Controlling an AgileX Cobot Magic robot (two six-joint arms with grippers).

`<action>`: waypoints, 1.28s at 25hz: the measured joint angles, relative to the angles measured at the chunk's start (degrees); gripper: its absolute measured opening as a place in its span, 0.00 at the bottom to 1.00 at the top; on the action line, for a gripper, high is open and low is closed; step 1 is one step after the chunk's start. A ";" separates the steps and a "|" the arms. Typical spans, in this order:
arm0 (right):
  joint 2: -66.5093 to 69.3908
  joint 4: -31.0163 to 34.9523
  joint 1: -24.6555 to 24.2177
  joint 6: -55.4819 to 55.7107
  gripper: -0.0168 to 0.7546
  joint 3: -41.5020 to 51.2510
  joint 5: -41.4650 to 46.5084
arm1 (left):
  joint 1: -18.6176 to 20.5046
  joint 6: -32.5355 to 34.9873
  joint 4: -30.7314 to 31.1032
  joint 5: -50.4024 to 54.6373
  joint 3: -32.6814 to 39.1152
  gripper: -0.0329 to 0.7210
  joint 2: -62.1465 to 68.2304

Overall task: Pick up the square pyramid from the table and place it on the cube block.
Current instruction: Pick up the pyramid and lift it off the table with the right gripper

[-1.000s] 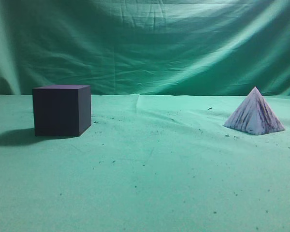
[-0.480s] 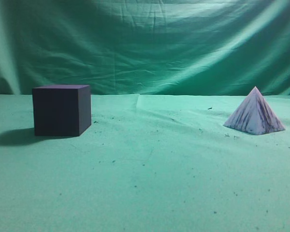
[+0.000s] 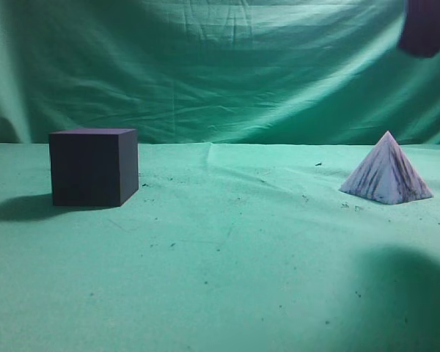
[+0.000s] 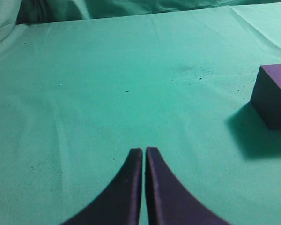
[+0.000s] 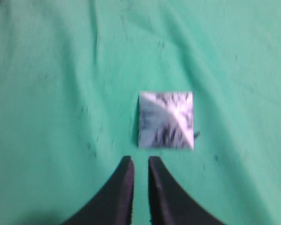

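At about 9 o'clock in the exterior view the cube block [image 3: 93,168] stands on the table [image 3: 227,257], its dark faces upright and a shadow stretching off to its left. The left wrist view shows the same cube at roughly 3 o'clock of the frame, cut by the right edge, while the left gripper [image 4: 144,151] hangs over bare green cloth well apart from it — its two dark fingers pressed almost together with only a hairline slit between them, nothing held.

Across the cloth at 3 o'clock in the exterior view sits the square pyramid [image 3: 386,171], base flat on the table, apex up, well apart from the cube. A dark blurred shape at 1 o'clock in the top corner is part of the right arm [image 3: 426,26]. From the right wrist view the pyramid [image 5: 166,119] lies just past the fingertips, toward 1 o'clock of them; the right gripper [image 5: 137,159] shows only a narrow gap between its tips and holds nothing.
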 joint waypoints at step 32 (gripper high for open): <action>29.71 -5.07 0.27 7.80 0.60 -12.40 2.02 | 0.00 0.00 0.00 0.00 0.00 0.04 0.00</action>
